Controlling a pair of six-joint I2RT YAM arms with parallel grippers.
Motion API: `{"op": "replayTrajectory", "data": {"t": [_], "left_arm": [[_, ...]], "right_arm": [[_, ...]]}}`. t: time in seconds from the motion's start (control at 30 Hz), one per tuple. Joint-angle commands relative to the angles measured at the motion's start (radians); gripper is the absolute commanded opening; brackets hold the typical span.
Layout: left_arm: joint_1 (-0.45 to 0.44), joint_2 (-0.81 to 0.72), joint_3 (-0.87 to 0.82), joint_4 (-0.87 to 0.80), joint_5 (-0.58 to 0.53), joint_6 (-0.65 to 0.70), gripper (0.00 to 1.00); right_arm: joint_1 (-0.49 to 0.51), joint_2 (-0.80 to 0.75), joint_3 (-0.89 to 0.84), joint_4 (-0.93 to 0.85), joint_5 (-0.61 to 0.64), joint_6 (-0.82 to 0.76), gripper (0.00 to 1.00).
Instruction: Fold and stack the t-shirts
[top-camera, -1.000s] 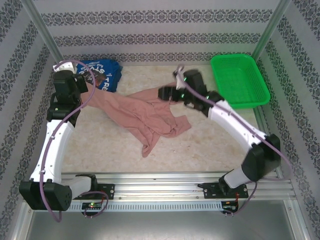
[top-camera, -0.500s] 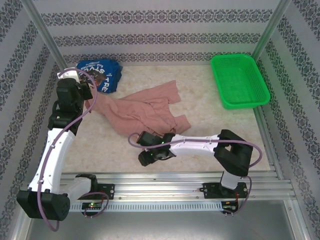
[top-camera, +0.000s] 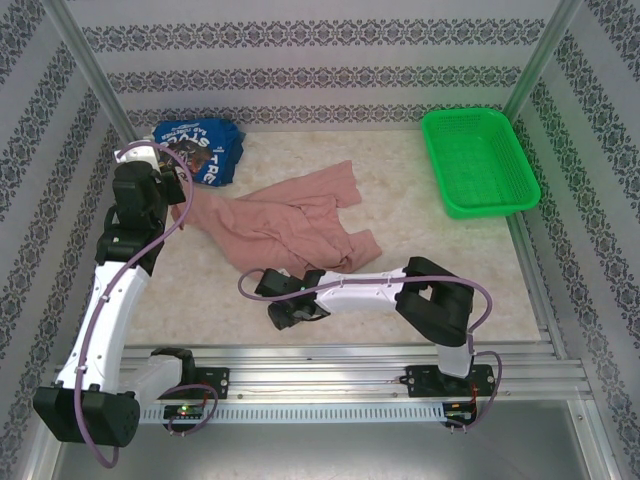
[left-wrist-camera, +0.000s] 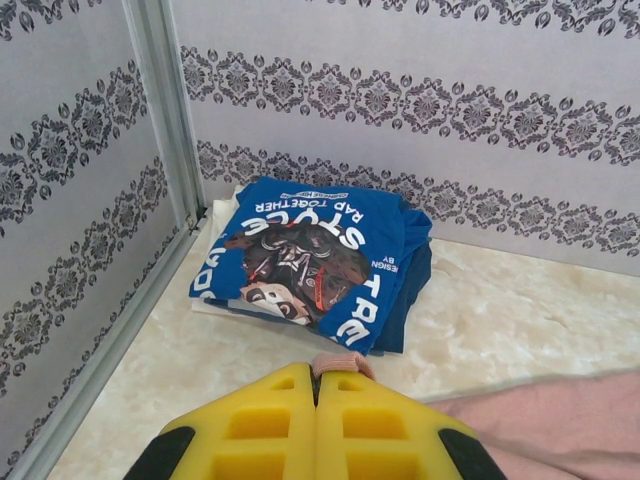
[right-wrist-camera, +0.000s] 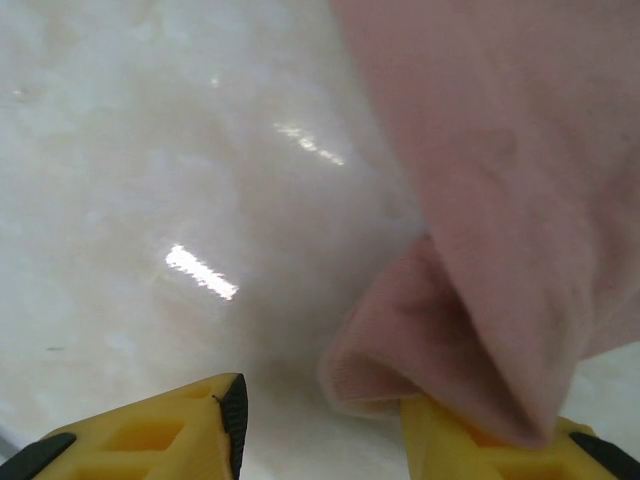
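Left gripper clenched on an edge of the pink t-shirt, right gripper low on the counter, jaws apart at the shirt's near hem, blue t-shirt folded in the far-left corner

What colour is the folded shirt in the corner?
The folded shirt is royal blue with white lettering and a dark graphic, clearest in the left wrist view.

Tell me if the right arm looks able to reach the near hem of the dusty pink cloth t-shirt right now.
Probably yes. The right gripper sits low at the near hem of the dusty pink cloth t-shirt, its fingers apart with a fold reaching between them; nothing blocks it.
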Motion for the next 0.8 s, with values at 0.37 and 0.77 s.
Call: {"op": "replayTrajectory", "data": {"t": [0.37,0.77], "left_arm": [[-0.01,-0.032,0.001,0.003,0.011,-0.013,0.0],[-0.01,-0.091,0.102,-0.047,0.069,-0.045,0.0]], "right_arm": [[-0.092,-0.111,-0.033,-0.14,0.27,-0.045,0.0],[-0.443,-0.823,-0.171,-0.294,0.34,-0.207,0.0]]}}
